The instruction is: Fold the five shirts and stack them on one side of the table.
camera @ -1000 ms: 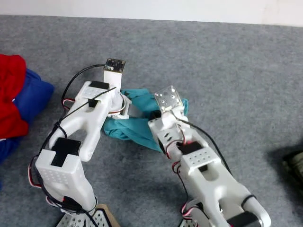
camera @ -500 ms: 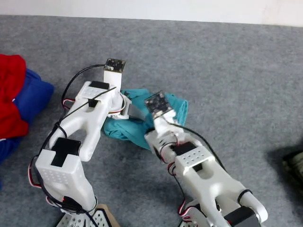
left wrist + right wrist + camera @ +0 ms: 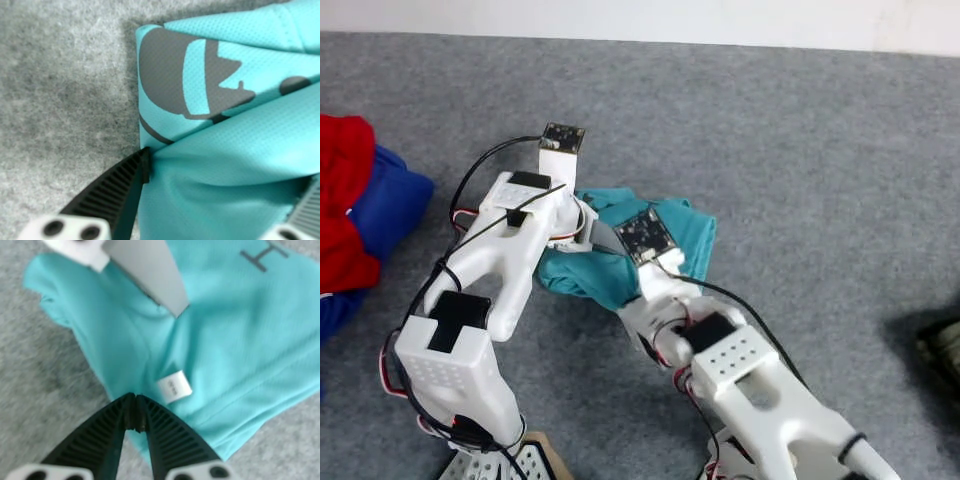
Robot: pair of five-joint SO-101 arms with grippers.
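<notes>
The right arm has swung leftward over the teal shirt at centre frame, its right gripper pinched shut at the near hem, while just beyond, the left gripper straddles the cloth, jaws spread: mid-fold, I judge, with the flap next needing to be laid flat.

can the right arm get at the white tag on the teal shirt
Probably yes: the right gripper, jaws shut, sits at the edge of the teal shirt beside the white tag, and nothing covers the tag.

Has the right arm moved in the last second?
Yes. In the high view the right arm has swung left, closer to the still left arm, over the teal shirt.
</notes>
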